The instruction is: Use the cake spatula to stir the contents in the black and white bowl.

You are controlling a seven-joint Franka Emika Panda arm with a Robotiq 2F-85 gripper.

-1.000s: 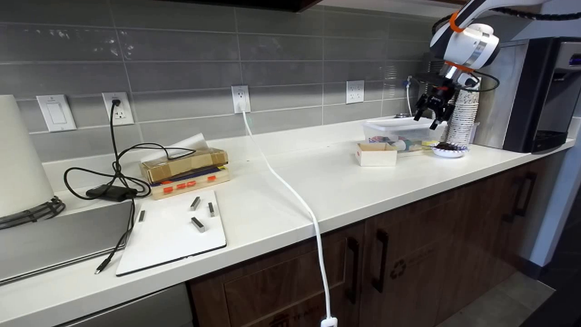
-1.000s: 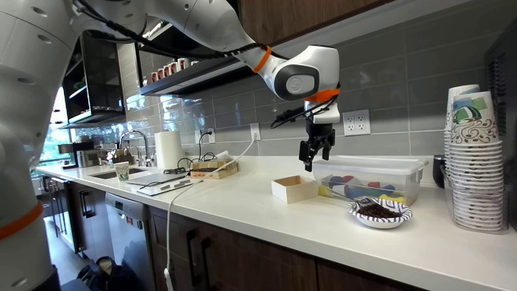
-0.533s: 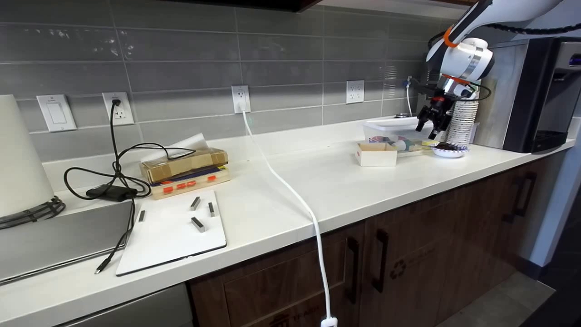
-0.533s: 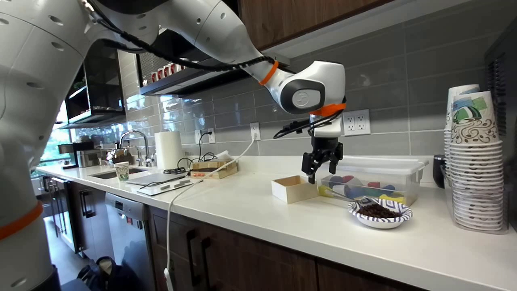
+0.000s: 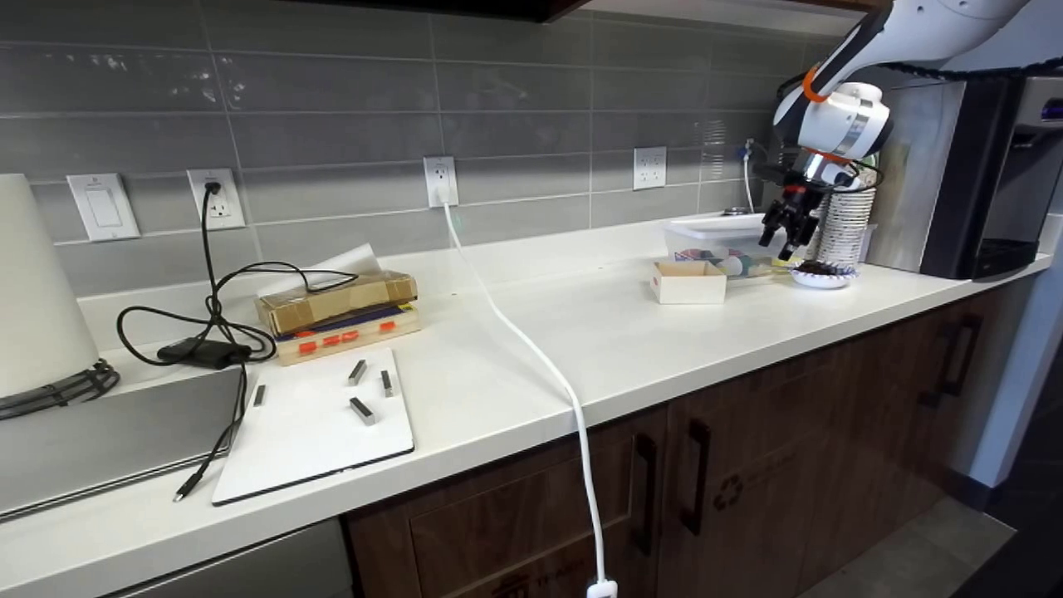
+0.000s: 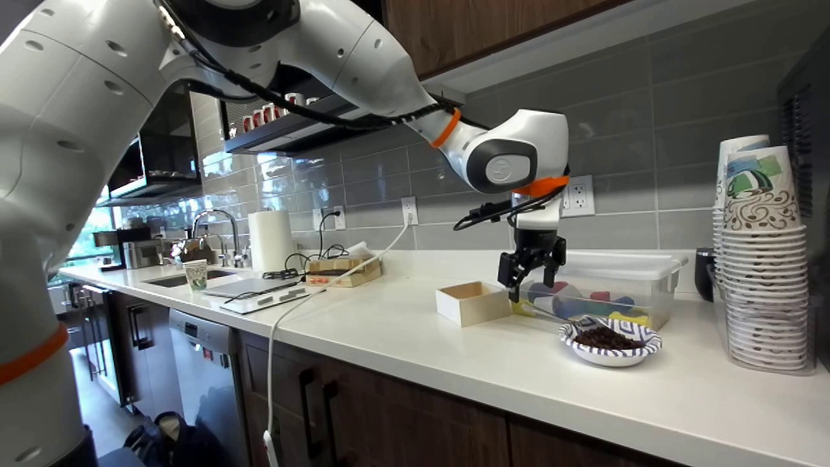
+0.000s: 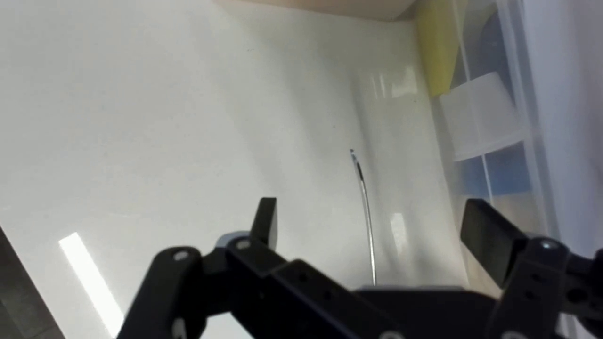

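Observation:
The black and white bowl [image 6: 613,359], a shallow round one with a dark zigzag rim, holds small dark brown contents [image 6: 606,337]. It appears in both exterior views, at the counter's right part. The cake spatula [image 6: 548,314] leans with its head at the bowl's rim, its thin metal handle slanting out towards the plastic bin. Above that handle hangs my gripper [image 6: 532,290], pointing down, jaws wide apart and holding nothing. Looking down in the wrist view, the spatula handle [image 7: 368,219] runs through the gap of the gripper [image 7: 372,228], below the fingertips; its lower part is hidden by the gripper.
Just behind the handle stands a clear plastic bin [image 6: 668,295] with a white lid and coloured things inside. An open wooden box [image 6: 463,311] sits beside it. Stacked paper cups [image 6: 765,292] rise beyond the bowl. A white cable [image 5: 531,340] crosses the counter.
My gripper has come down closer to the counter, shifting towards the bowl's side in an exterior view, and now hangs above the spatula handle. Its jaws have stayed open. Bowl and spatula look unmoved.

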